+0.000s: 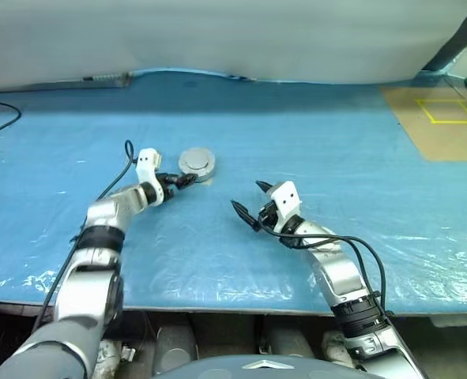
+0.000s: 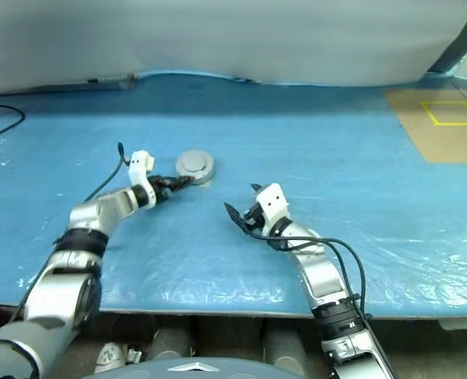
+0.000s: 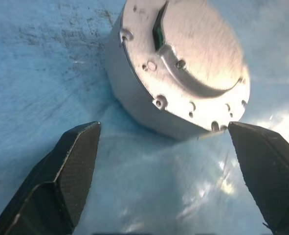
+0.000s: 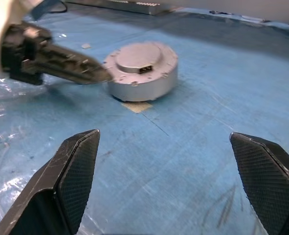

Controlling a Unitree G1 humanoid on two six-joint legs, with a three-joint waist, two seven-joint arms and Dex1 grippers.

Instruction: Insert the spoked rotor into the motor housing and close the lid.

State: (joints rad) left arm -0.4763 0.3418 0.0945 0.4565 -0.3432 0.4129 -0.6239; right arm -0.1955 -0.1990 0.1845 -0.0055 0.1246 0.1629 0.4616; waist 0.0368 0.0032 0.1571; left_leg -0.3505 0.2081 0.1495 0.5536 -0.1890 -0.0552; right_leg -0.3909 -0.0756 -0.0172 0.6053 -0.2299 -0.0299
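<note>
Motor housing (image 1: 197, 163) w/ lid (image 4: 140, 58) on, centre-left of frame, on blue sheet (image 1: 296, 142) | L gripper (image 1: 184, 181) released, tips just beside it | R gripper (image 1: 247, 202) released, apart, centre | cable (image 1: 0, 118) far left | 1 yellow-marked board (image 1: 442, 118) upper right.

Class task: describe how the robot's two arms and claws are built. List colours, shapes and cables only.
Both arms are silver-grey metal segments joined by black bands. Each wrist carries a small white block, and a thin black cable loops loosely along each forearm. The left claw and the right claw each have two black fingers, wedge-shaped, tapering to a blunt tip, with a finely textured surface.
</note>
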